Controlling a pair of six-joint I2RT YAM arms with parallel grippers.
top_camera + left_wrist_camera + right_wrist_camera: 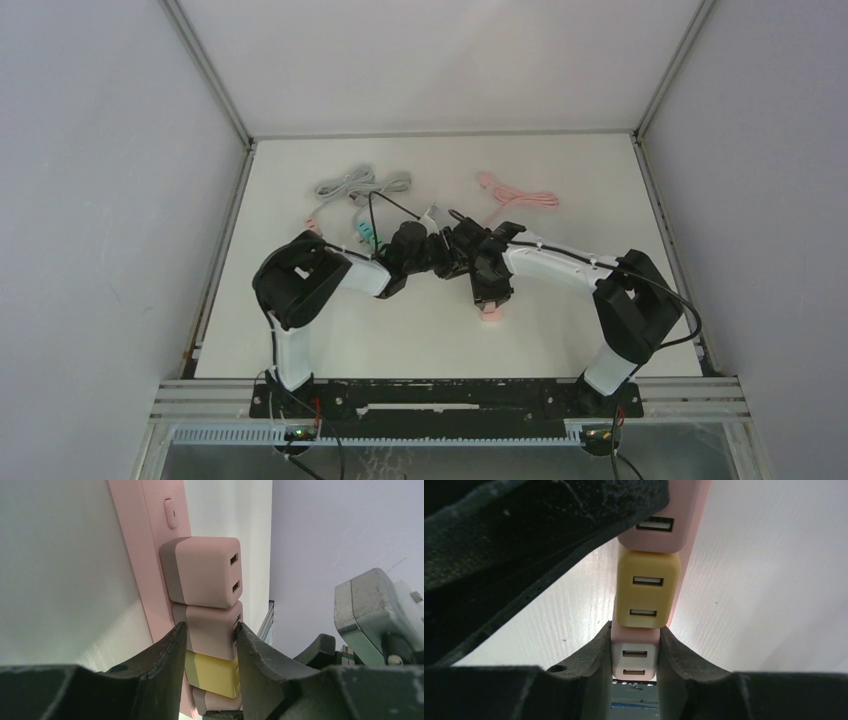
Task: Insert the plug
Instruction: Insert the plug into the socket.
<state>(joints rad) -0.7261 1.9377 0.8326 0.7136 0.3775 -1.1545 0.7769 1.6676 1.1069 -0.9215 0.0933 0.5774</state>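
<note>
Plug (634,659): a pale cube adapter at the end of a row of cubes on the pink strip (696,525), touching the yellow cube (646,587) beside it. The strip lies on the counter (420,345) between the two arms.
Right claw (635,636): closed part-way onto the plug, with a finger pressed to each side face.
Left claw (209,630): closed part-way onto the pink cube (205,645) on the other side of the yellow one, one finger over its slotted face, the other low by the strip. It looks like a bracing hold.
Step in hand: seating, as I read it. The plug lines up with its neighbours, but I cannot tell whether its prongs are fully home.
Next move: opening both claws to let go of the cubes. After that, a check that the plug sits level with the row.
Left wrist view only: a further pink cube (202,572) past the held one, a small button (171,514) on the strip, and a grey-and-white block (372,610) at the right edge that I cannot identify.
Right wrist view only: the USB slots on the plug's face and the grip on it.
Top view only: both arms meet over mid-counter, with a grey cable (360,185) and a pink cable (520,197) lying beyond them. The cubes are hidden under the claws.
</note>
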